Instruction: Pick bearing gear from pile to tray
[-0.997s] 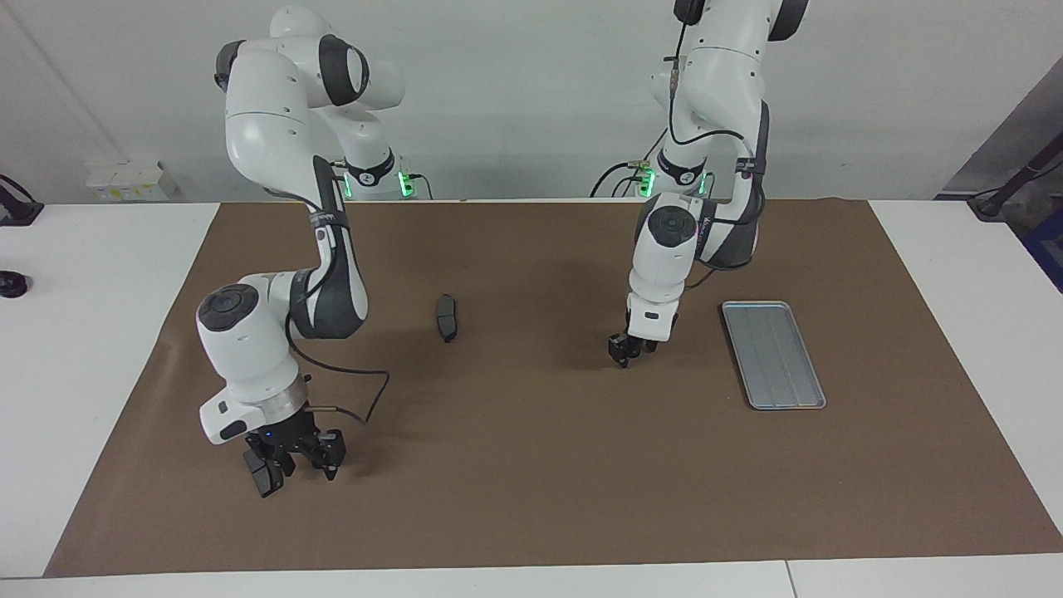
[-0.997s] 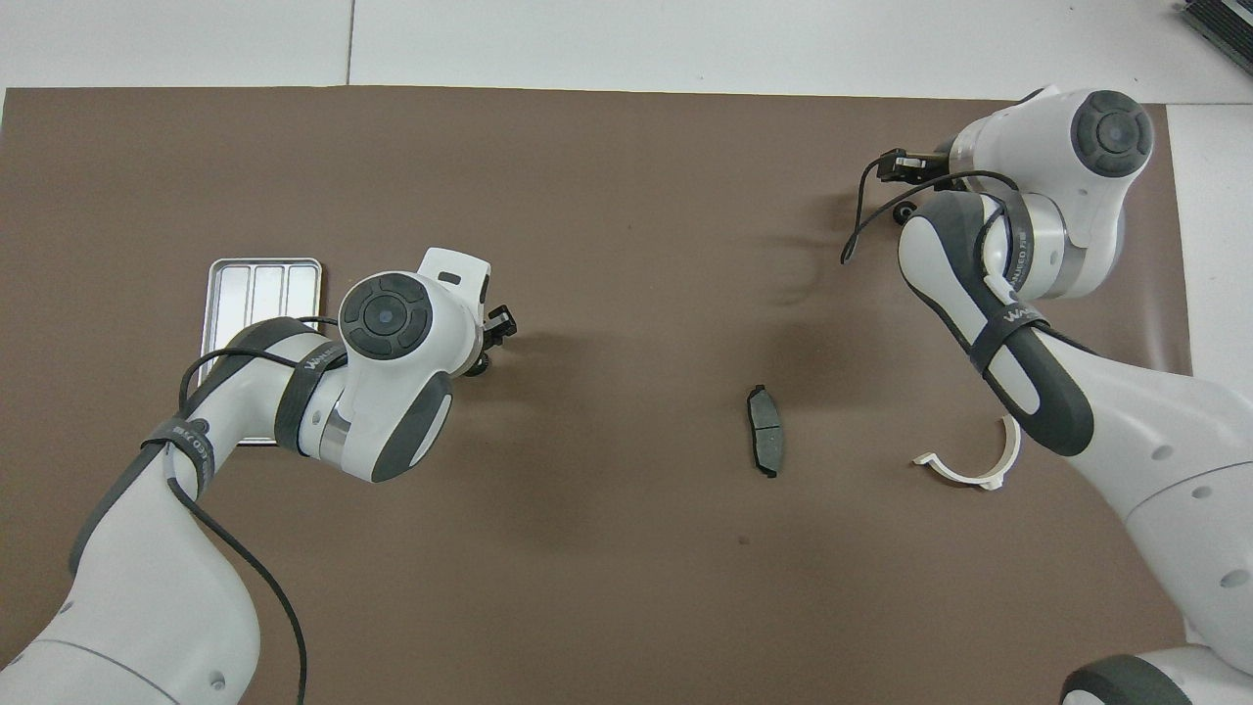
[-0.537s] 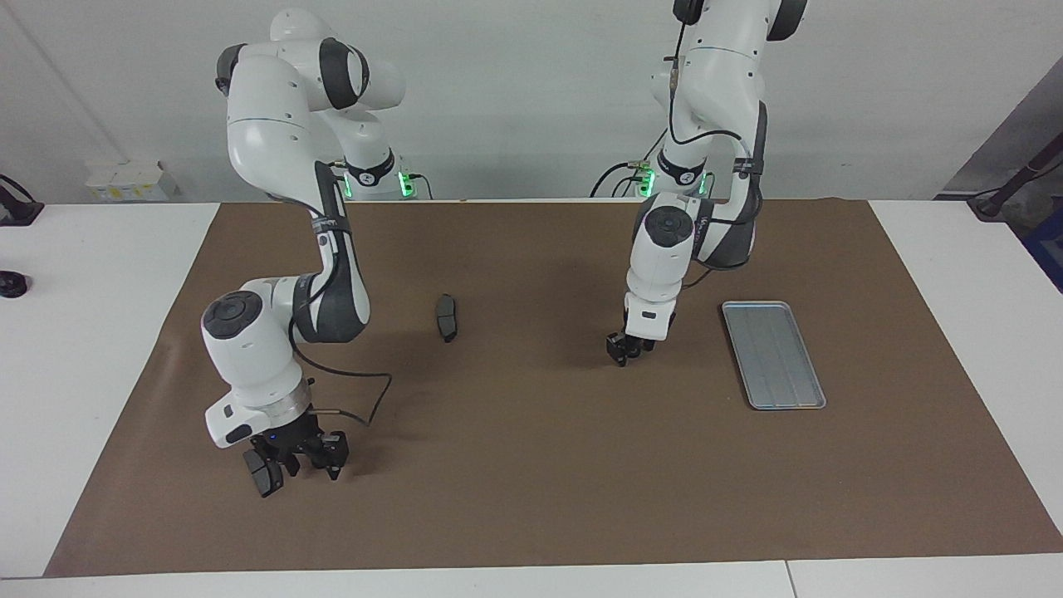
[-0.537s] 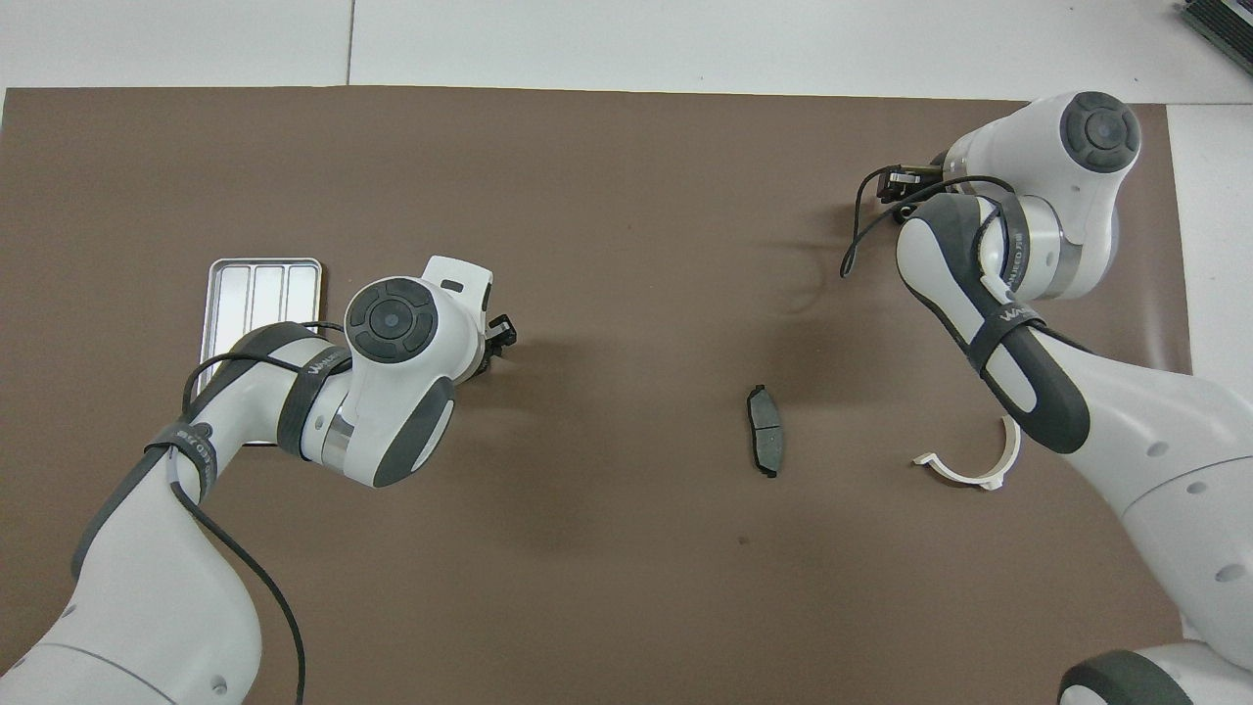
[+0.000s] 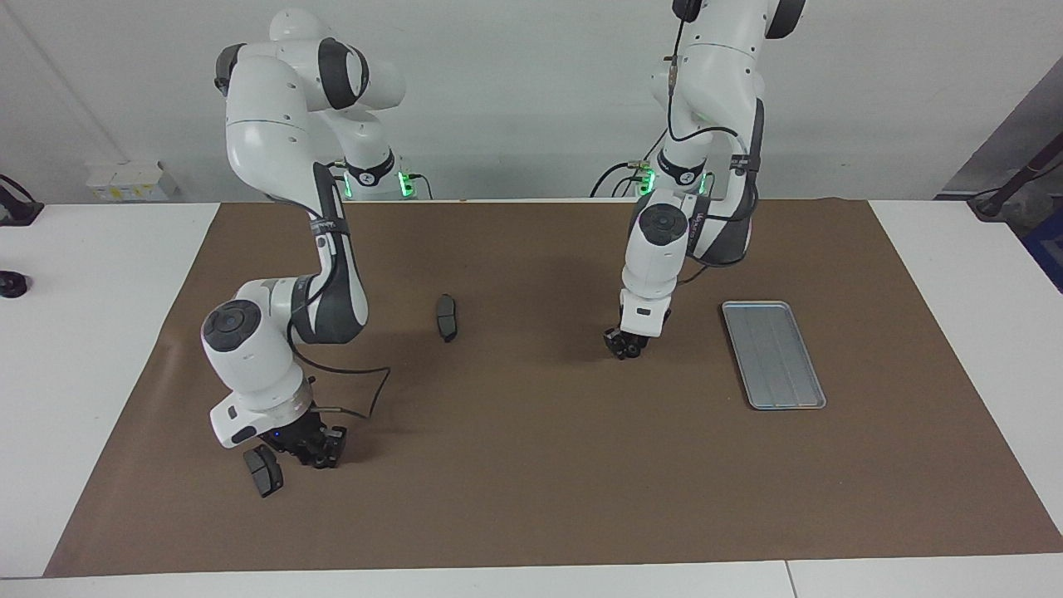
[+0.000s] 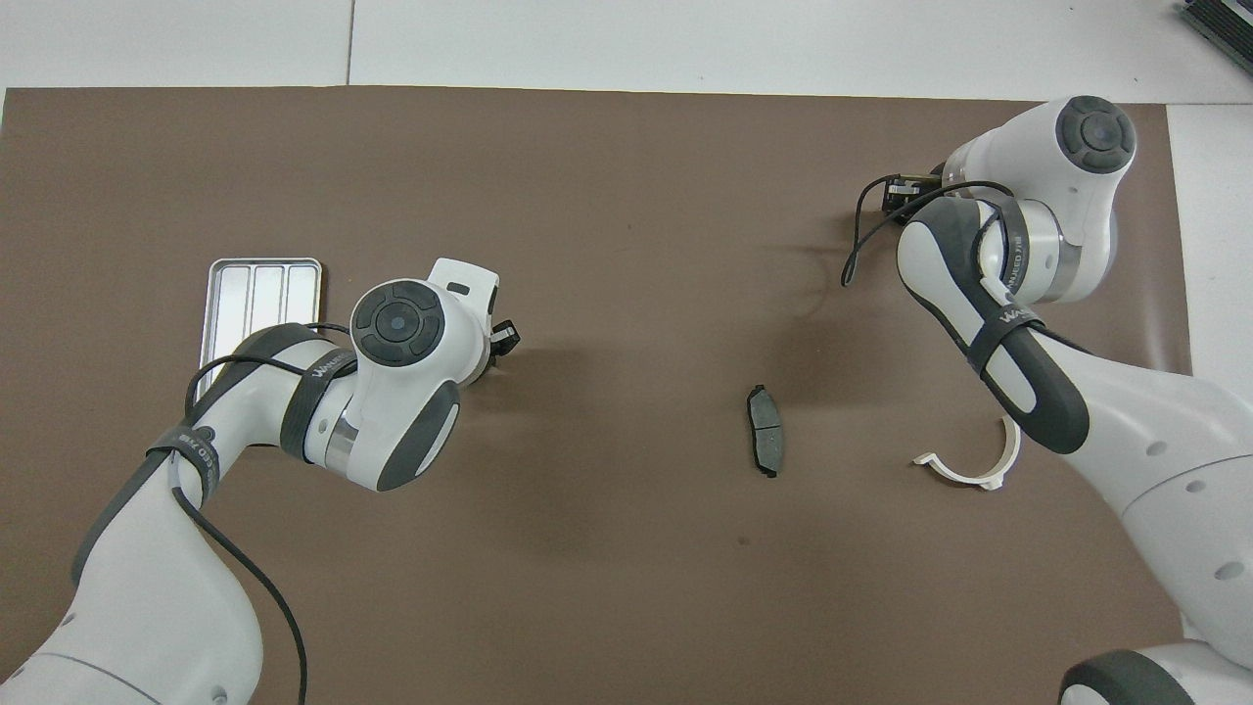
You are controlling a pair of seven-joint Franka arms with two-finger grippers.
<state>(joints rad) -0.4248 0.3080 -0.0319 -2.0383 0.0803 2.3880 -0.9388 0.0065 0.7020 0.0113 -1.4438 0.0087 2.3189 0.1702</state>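
Here the left gripper sits low on the brown mat beside the tray, the right gripper low beside a brake pad, and whether either set of jaws grips anything I cannot tell.

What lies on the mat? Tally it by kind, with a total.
Brake pads: 2
Bracket: 1
Tray: 1
Gears: 0 in clear view
Total: 4
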